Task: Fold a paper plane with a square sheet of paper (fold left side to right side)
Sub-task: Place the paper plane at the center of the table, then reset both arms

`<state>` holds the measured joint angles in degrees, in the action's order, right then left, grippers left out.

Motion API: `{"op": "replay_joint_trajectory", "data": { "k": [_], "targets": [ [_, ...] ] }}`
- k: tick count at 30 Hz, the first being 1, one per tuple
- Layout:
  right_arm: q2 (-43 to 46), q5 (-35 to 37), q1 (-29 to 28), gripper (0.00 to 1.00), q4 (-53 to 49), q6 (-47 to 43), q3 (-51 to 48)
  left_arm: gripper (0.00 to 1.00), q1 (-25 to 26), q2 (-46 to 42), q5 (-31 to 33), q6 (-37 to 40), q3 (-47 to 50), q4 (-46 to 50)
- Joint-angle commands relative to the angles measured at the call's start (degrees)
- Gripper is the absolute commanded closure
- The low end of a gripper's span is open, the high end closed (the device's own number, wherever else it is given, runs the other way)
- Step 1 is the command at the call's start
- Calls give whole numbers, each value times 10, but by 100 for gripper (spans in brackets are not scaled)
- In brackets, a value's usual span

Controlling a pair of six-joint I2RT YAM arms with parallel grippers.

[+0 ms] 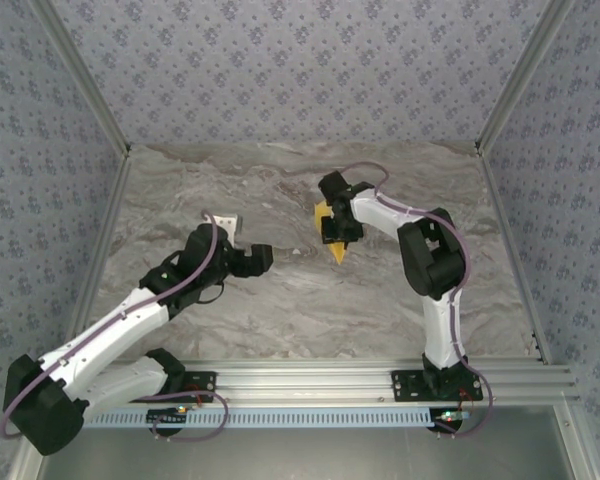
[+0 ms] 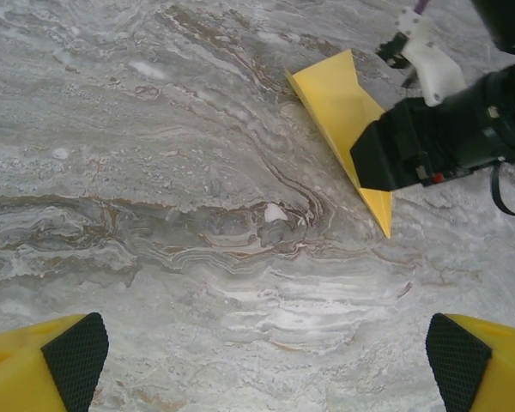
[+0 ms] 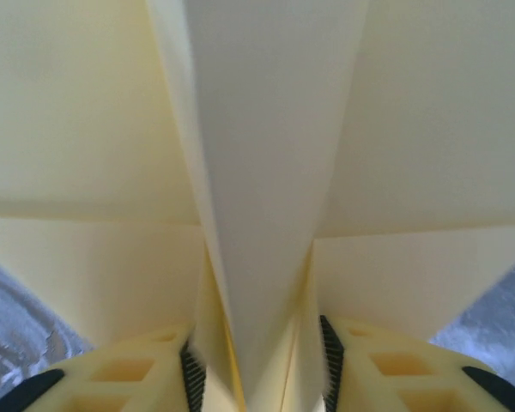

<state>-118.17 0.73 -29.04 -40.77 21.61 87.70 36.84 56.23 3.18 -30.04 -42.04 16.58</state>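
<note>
The paper plane (image 1: 337, 250) is a yellow-orange creased dart lying on the marble table, its point toward the near side. In the left wrist view the paper plane (image 2: 336, 96) lies at the upper right, partly under the black right arm. My right gripper (image 1: 337, 234) stands over it. In the right wrist view the plane's folded keel (image 3: 266, 172) rises between the ribbed pads (image 3: 191, 378), and the jaws stand apart around it, open. My left gripper (image 1: 267, 258) hovers to the plane's left, wide open, with bare table between its fingers (image 2: 73, 356).
The marble table (image 1: 280, 190) is bounded by patterned walls at the back and sides with metal posts (image 1: 100, 230). An aluminium rail (image 1: 310, 385) carrying both arm bases runs along the near edge.
</note>
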Motion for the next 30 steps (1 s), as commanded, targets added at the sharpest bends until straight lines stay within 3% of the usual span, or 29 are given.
{"op": "replay_joint_trajectory", "data": {
  "k": [1,8,15,23,27,30],
  "targets": [
    [52,17,-4,54,-36,-3,9,2,-48,-13,-53,-27,8,-19],
    [150,32,-4,46,-49,-13,-26,2,-163,-39,-137,-47,26,-26],
    [371,56,48,30,41,-30,-184,2,-298,-72,-127,-37,38,-6],
    [627,114,201,0,188,-18,-443,2,-319,-69,46,55,60,-56],
    [693,117,286,0,296,-22,-558,2,-319,-82,116,105,122,-146],
    [696,149,311,0,436,-38,-656,2,-319,-84,143,145,158,-188]
  ]
}}
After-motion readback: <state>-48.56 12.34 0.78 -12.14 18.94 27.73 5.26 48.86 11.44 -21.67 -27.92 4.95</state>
